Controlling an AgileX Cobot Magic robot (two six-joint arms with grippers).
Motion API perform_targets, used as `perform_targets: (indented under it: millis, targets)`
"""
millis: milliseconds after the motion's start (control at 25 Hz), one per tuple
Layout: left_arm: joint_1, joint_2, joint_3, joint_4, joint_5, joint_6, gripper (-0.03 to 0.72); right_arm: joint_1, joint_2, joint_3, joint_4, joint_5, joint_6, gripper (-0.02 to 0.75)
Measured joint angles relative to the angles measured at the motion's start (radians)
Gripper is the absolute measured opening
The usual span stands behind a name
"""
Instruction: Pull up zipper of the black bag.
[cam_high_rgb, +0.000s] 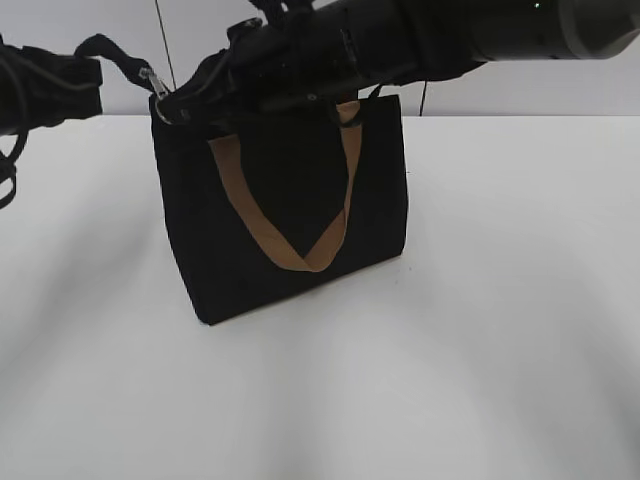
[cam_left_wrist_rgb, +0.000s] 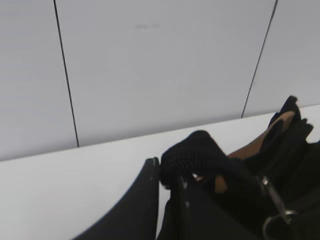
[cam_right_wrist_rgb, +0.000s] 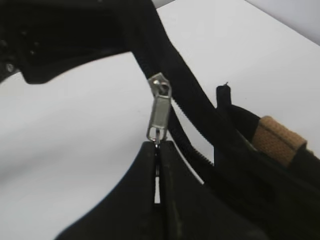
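Zipper (cam_right_wrist_rgb: 197, 117) work was under way on the black bag (cam_high_rgb: 290, 215), which stood upright on a white table (cam_high_rgb: 500, 350) with its tan handle (cam_high_rgb: 300, 225) hanging down the front. In the right wrist view, the right pincer (cam_right_wrist_rgb: 157, 150) had its two fingers pressed nearly together, pinching the lower end of the small silvery pull tab (cam_right_wrist_rgb: 159, 112); the tab rose straight above the fingertips, and the dark zipper strip ran past just behind it. The left pincer (cam_left_wrist_rgb: 172, 180) was closed on the free fabric end of the zipper strip, directly above its fingers, holding it in a slack arch, well apart from the right pincer's grip. To do this step well, the right pincer would likely need to pull along the line of the strip, not sideways, while the left applied steady tension. A tab held so near its tip could slip out if tugged sharply.
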Motion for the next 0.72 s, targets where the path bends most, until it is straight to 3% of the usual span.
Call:
perform_targets:
  millis: [200,480,720]
  targets:
    - [0.000,0.000,0.000,0.000,0.159,0.000,0.028,-0.021,-0.040,0.000,-0.061,0.067,0.068,-0.015]
    - [0.017,0.000,0.000,-0.012,0.242,0.000,0.028,-0.072,-0.046,-0.001,-0.289,0.080,0.248,-0.015]
    - [0.017,0.000,0.000,-0.013,0.300,0.000,0.027,-0.139,-0.054,-0.001,-0.318,0.081,0.268,-0.015]
